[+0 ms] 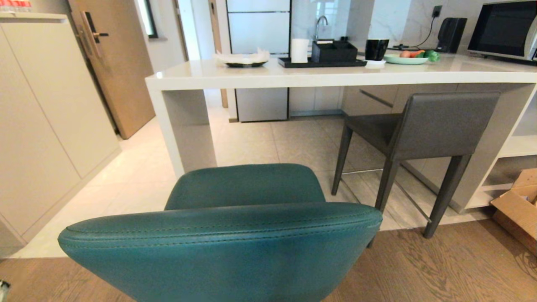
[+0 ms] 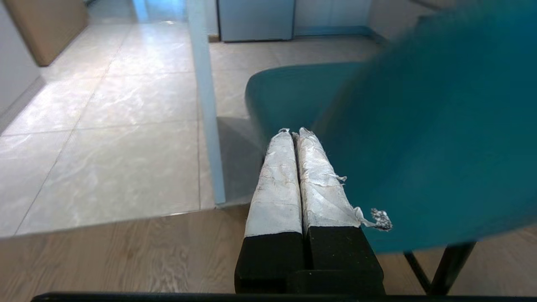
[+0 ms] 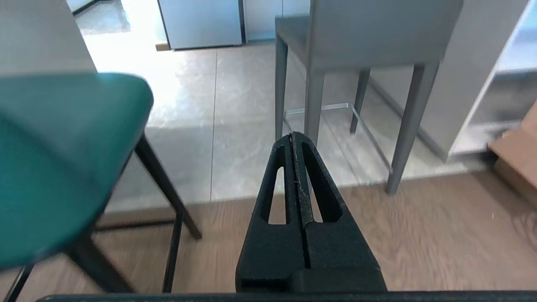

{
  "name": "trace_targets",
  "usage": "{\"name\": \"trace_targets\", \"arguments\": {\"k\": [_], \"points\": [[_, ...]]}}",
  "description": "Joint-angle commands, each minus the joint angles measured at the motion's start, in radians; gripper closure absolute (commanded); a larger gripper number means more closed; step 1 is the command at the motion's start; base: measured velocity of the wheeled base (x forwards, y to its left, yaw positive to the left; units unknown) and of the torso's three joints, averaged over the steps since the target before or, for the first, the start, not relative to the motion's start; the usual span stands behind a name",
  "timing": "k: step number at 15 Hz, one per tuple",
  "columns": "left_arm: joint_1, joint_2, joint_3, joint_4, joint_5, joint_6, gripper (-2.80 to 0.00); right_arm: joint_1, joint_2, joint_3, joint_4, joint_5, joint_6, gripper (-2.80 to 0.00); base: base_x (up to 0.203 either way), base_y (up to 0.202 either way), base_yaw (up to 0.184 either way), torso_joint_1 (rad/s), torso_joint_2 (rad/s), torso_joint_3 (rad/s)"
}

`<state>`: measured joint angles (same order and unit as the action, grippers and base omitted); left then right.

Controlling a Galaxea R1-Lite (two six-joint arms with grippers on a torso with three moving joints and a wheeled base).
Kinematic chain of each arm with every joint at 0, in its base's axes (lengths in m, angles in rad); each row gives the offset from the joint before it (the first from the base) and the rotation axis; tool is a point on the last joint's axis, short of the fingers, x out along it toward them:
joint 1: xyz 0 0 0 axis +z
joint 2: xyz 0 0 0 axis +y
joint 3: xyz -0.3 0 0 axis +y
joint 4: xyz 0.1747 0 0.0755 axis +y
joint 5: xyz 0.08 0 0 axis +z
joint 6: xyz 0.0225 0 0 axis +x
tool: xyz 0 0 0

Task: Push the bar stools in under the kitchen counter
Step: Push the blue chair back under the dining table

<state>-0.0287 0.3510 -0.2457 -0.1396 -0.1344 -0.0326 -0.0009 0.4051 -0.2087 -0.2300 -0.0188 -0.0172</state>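
A teal bar stool (image 1: pixel 226 239) with a rounded back stands right in front of me on the wood floor, short of the off-white kitchen counter (image 1: pixel 335 75). The dark grey bar stool (image 1: pixel 423 130) stands further right, its seat partly under the counter edge. Neither arm shows in the head view. My left gripper (image 2: pixel 295 132), fingers wrapped in white tape, is shut and empty beside the teal stool's left flank (image 2: pixel 432 126). My right gripper (image 3: pixel 293 136) is shut and empty, on the right of the teal stool (image 3: pixel 54 167), pointing toward the grey stool's legs (image 3: pixel 312 105).
The counter's slab end panel (image 1: pixel 184 126) stands just ahead left of the teal stool. A cardboard box (image 1: pixel 518 205) lies on the floor at the right. Beige wall cabinets (image 1: pixel 46 117) line the left. Counter top carries a tray, cup, plate and microwave (image 1: pixel 503 29).
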Motion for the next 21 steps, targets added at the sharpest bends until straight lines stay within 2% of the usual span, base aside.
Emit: {"name": "trace_targets", "arguments": {"k": [1, 4, 8, 9, 11, 13, 14, 15, 17, 21], "points": [[-0.011, 0.292, -0.007, -0.17, -0.005, 0.009, 0.0, 0.01, 0.292, -0.009, -0.187, 0.002, -0.014, 0.0, 0.0, 0.0, 0.0, 0.0, 0.0, 0.0], [-0.022, 0.558, 0.032, -0.424, -0.008, 0.025, 0.0, 0.088, 0.516, -0.008, -0.385, 0.005, -0.035, 0.0, 0.0, 0.0, 0.0, 0.0, 0.0, 0.0], [-0.028, 0.879, 0.154, -0.824, -0.01, 0.029, 0.0, 0.162, 0.833, -0.005, -0.684, -0.002, -0.073, 0.0, 0.0, 0.0, 0.0, 0.0, 0.0, 0.0], [-0.027, 0.96, 0.185, -0.944, -0.011, 0.029, 0.0, 0.205, 0.904, -0.001, -0.761, -0.019, -0.082, 0.0, 0.0, 0.0, 0.0, 0.0, 0.0, 0.0], [-0.021, 1.105, 0.223, -1.141, -0.014, 0.027, 0.0, 0.353, 1.019, 0.015, -0.876, -0.064, -0.091, 0.0, 0.0, 0.0, 0.0, 0.0, 0.0, 0.0], [0.001, 1.208, 0.24, -1.294, -0.066, 0.023, 0.0, 0.426, 1.154, 0.026, -1.006, -0.113, -0.095, 0.0, 0.0, 0.0, 0.0, 0.0, 0.0, 0.0], [0.032, 1.232, 0.244, -1.322, -0.126, 0.018, 0.0, 0.447, 1.227, 0.028, -1.077, -0.142, -0.095, 0.0, 0.0, 0.0, 0.0, 0.0, 0.0, 0.0], [0.049, 1.253, 0.245, -1.33, -0.15, 0.009, 0.0, 0.471, 1.295, 0.032, -1.159, -0.172, -0.095, 0.0, 0.0, 0.0, 0.0, 0.0, 0.0, 0.0], [0.052, 1.258, 0.246, -1.331, -0.156, 0.005, 0.0, 0.542, 1.353, 0.043, -1.265, -0.228, -0.082, 0.0, 0.0, 0.0, 0.0, 0.0, 0.0, 0.0], [0.016, 1.261, 0.246, -1.331, -0.158, 0.001, 0.0, 0.567, 1.384, 0.033, -1.275, -0.237, -0.067, 0.0, 0.0, 0.0, 0.0, 0.0, 0.0, 0.0]]}}
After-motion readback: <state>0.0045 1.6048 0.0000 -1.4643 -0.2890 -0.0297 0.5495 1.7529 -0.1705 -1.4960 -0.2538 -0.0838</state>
